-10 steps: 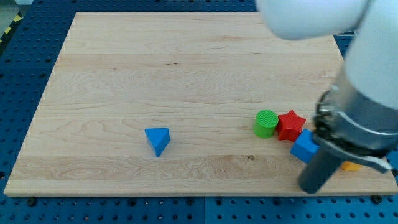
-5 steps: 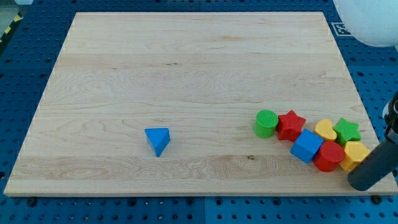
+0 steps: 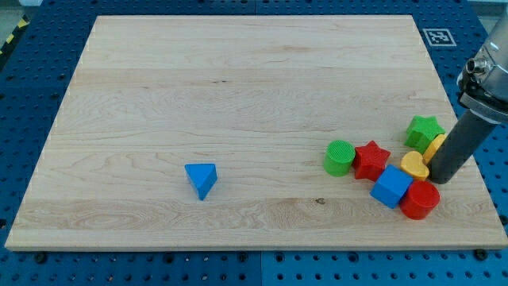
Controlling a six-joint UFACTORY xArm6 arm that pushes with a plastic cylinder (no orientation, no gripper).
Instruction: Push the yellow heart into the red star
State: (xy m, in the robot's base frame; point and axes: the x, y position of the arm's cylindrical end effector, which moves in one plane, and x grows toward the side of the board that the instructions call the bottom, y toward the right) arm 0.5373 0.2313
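My rod [image 3: 456, 147] partly hides a yellow block [image 3: 435, 146], shape unclear.

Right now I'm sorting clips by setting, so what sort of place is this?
Probably a robotics lab bench: a wooden board on a blue perforated table, a printed marker tag at the corner, and small coloured blocks like the yellow heart by my tip.

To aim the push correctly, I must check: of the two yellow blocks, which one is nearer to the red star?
The yellow heart, just left of my tip, is nearer the red star. The other yellow block lies farther right, partly hidden behind the rod, below the green star.
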